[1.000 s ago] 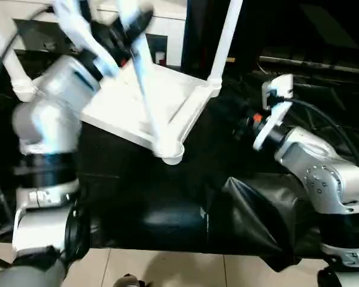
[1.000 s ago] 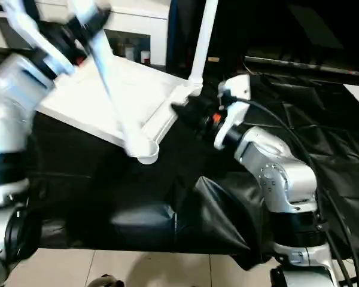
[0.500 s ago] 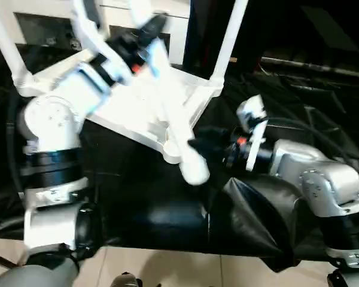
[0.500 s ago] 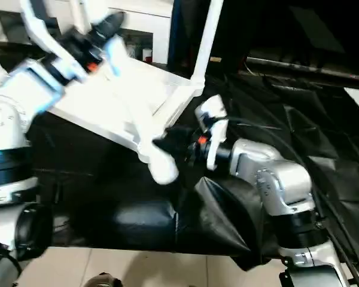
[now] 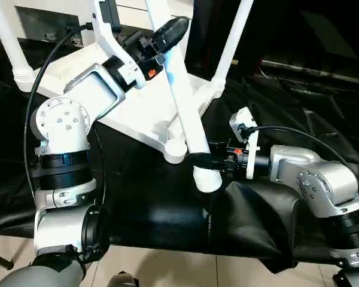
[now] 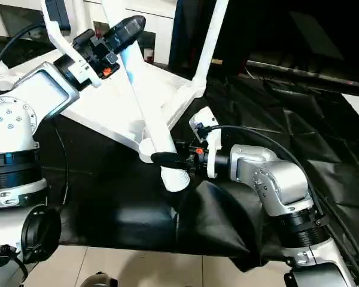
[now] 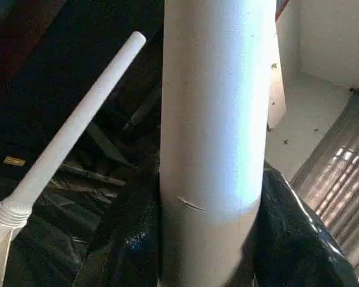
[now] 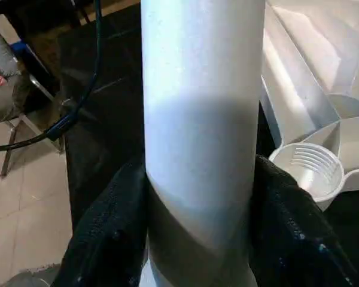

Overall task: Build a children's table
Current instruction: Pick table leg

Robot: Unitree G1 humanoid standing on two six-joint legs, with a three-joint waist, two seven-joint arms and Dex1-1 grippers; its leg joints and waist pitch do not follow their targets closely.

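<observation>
I have the left tool (image 5: 167,33) clamped on the loose leg (image 5: 185,107) high up, and the right tool (image 5: 203,160) gripping it near its threaded lower end. That end hangs just beside the tabletop's (image 5: 137,101) empty corner socket (image 8: 305,167), apparently not seated. Tabletop lies upside down on the black-draped desk (image 5: 155,209).

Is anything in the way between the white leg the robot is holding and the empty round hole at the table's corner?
Nothing visible. The leg's threaded end hangs just beside the empty corner socket, with only open air and black cloth below.
</observation>
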